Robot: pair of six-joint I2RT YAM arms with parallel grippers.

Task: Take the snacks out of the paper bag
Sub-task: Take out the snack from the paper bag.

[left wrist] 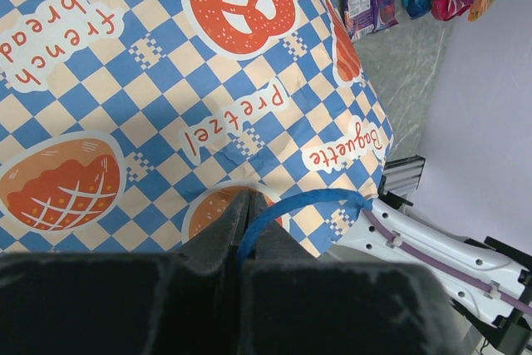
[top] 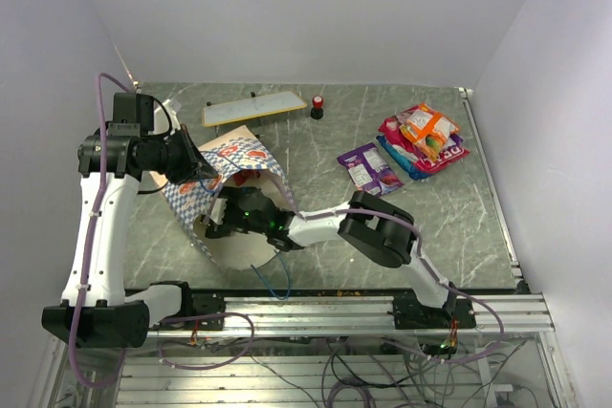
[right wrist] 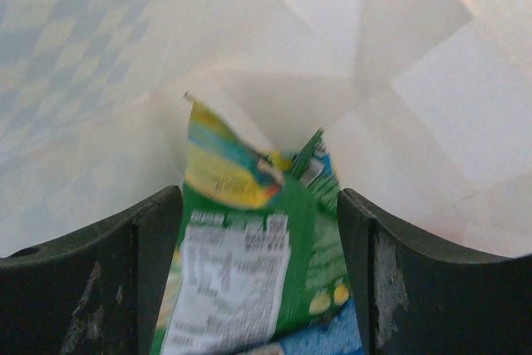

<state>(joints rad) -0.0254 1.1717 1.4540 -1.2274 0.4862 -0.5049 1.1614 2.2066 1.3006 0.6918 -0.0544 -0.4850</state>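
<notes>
Tools | left tool [left wrist: 248, 207] pinching cord handle [left wrist: 316, 203] | right tool [right wrist: 259, 201] wide astride green packet [right wrist: 301, 234], grip unclear

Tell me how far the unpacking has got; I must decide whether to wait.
Done: a purple packet and a pile of packets lie on the table outside the paper bag. In hand: the left gripper is shut on the blue cord handle; the right gripper is inside the bag, a green packet between its fingers, grip unclear. Left: lifting that packet out; more may lie beneath.
</notes>
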